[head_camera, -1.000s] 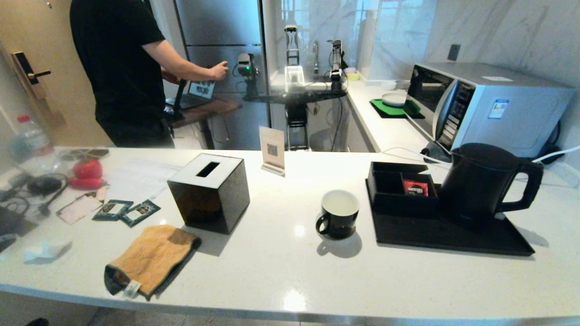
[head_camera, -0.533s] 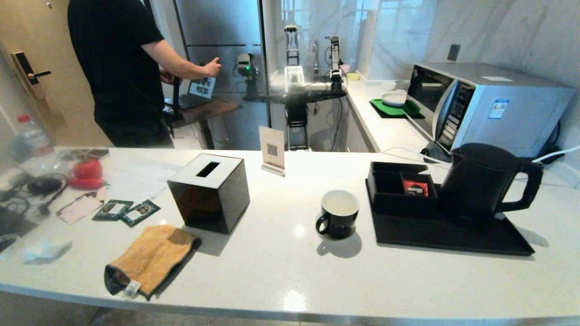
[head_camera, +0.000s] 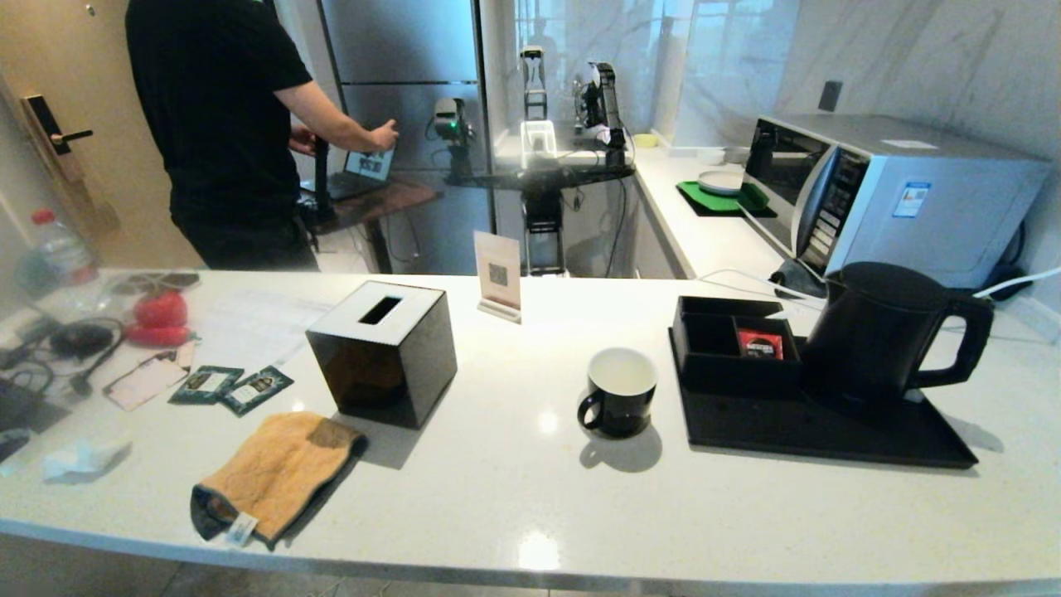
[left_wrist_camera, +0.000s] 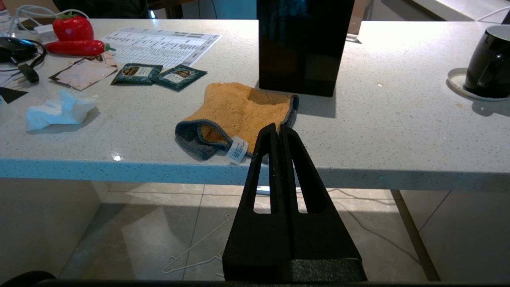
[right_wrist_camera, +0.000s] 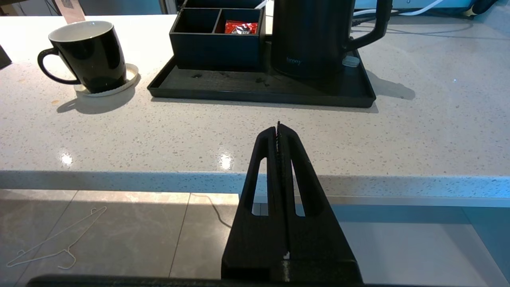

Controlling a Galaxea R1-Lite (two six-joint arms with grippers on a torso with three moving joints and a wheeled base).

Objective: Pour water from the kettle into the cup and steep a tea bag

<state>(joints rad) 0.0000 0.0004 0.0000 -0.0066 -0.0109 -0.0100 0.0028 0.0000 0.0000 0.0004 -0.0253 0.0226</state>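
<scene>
Nothing shifted on speckled worktop [head_camera: 514, 497] since earlier. Glossy black cup [head_camera: 620, 391] sits just left of flat black tray [head_camera: 829, 431]; matte tapered kettle [head_camera: 879, 340] on tray. Left gripper [left_wrist_camera: 278, 129], right gripper [right_wrist_camera: 278, 128] parked above worktop height, jaws together.

bright overhead glare on counter [head_camera: 530, 497], soft shadows, left edge blurry.

Bare counter [head_camera: 514, 497] lies near the cup [head_camera: 620, 391]. The tissue box [head_camera: 383, 352] stands left, the tray [head_camera: 829, 431] right.
</scene>
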